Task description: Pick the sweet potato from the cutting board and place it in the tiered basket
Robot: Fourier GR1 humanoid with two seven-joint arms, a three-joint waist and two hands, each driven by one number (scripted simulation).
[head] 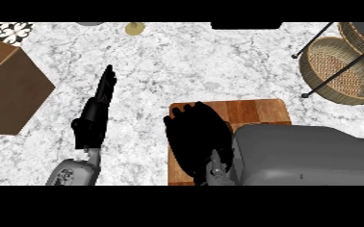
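The white stone desk (185, 62) holds a cutting board (252, 110). The right hand (195, 134) covers it, maybe reaching for the sweet potato; I cannot tell its grip. The left hand (96, 110) rests flat and released.

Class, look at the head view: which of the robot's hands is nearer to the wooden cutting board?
Right. The right hand lies over the cutting board's left part, covering it. The left hand is off the board, over the marble counter to its left, fingers straight.

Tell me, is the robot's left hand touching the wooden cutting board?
Apart. In the head view the left hand sits over bare counter, with marble showing between it and the cutting board.
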